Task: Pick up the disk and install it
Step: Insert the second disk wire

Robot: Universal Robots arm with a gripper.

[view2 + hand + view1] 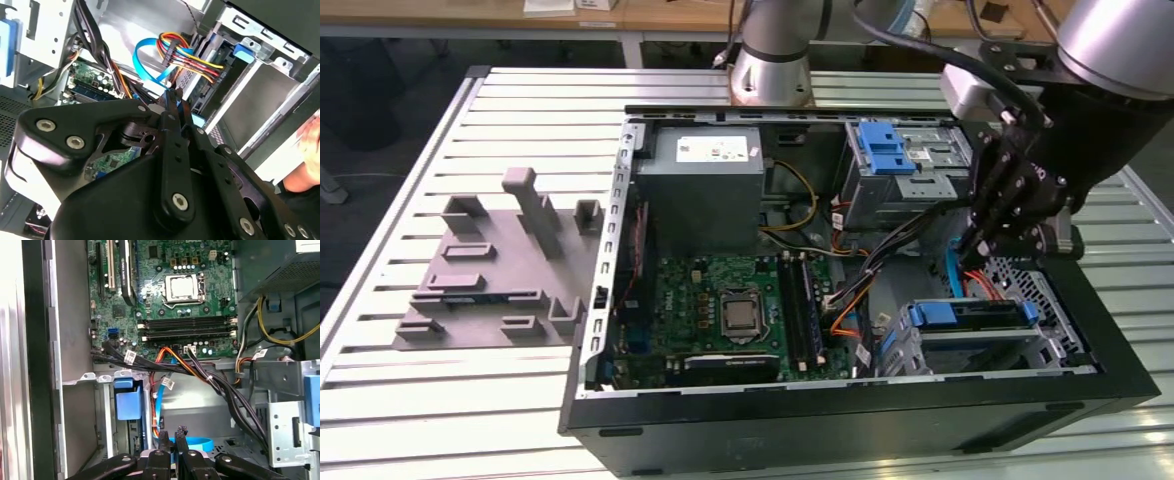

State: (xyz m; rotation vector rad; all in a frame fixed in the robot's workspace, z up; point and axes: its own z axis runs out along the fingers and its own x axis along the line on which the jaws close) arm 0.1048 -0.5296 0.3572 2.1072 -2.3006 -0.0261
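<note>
The disk sits in the lower bay of the open computer case, at the exterior view's right, its blue handle facing the motherboard. The same blue handle appears in the first wrist view, set in the metal bay frame. My gripper hangs just above the bay, among the cables. In both wrist views its fingers stand close together with nothing held between them. A blue data cable and a coloured power bundle lie just beyond the fingertips.
A grey power-supply box and an upper drive cage with a blue latch stand at the back of the case. The motherboard lies below them. A grey fixture sits on the slatted table. A hand shows beside the case.
</note>
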